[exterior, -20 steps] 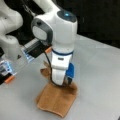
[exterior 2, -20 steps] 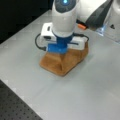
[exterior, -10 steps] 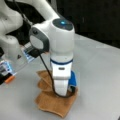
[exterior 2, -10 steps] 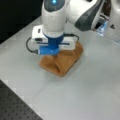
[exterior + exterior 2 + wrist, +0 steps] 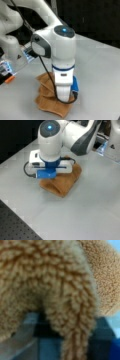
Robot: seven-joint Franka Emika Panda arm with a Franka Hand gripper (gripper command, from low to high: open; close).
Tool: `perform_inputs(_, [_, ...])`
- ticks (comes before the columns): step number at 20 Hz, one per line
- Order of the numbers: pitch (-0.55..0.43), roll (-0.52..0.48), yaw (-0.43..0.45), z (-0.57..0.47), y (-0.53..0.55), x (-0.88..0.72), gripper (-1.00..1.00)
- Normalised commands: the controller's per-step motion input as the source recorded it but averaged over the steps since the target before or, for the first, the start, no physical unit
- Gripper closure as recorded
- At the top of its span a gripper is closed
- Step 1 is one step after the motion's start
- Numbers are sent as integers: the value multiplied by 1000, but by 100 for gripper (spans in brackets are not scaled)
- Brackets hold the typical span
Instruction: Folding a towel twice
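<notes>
The orange-brown terry towel [image 5: 50, 101] lies bunched and doubled over on the grey table, its rounded fold showing toward a front view's bottom [image 5: 62, 183]. My gripper [image 5: 64, 98] stands straight down on it, the white hand and blue mount hiding the fingertips in both front views [image 5: 48, 178]. In the wrist view the towel [image 5: 52, 282] fills nearly the whole frame. A thick hanging fold of it sits between the two fingers [image 5: 23, 336] at the bottom, and my gripper [image 5: 68, 342] is shut on that fold.
The grey table [image 5: 87, 210] spreads around the towel, with a dark perforated board [image 5: 15, 225] at its near corner. A second white robot base [image 5: 12, 50] with an orange piece [image 5: 10, 79] beside it stands at a front view's left.
The arm has swung across the towel with cloth in the gripper. The towel has gone from a flatter patch to a doubled, bunched shape with a rounded fold.
</notes>
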Motion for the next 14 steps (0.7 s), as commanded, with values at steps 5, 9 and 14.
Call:
perform_inputs(5, [-12, 119, 41, -53, -187, 175, 100])
perform_inputs(9, [-15, 150, 41, -126, -274, 124, 100])
perform_inputs(14, [-36, 210, 0, -171, -265, 75, 100])
